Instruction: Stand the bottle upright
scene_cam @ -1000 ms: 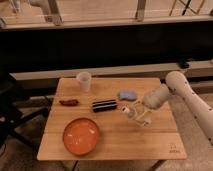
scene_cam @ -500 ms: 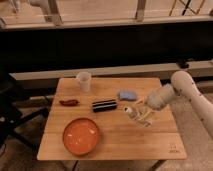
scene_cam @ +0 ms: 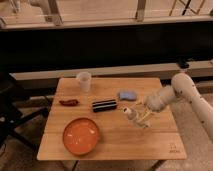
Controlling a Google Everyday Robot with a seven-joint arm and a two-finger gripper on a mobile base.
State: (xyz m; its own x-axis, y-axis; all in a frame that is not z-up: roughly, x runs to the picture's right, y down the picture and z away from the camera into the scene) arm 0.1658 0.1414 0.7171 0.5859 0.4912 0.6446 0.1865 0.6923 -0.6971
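White arm reaches in from the right, its gripper (scene_cam: 141,116) well above the right half of the wooden table (scene_cam: 112,145), fingers pinched tight on the bottle (scene_cam: 131,114). That clear bottle tilts, white cap pointing up-left, just right of the black bar (scene_cam: 104,105). A blue sponge (scene_cam: 127,94) lies behind it. Farther left sit a translucent cup (scene_cam: 84,81), a red pepper (scene_cam: 68,102) and an orange plate (scene_cam: 81,136).
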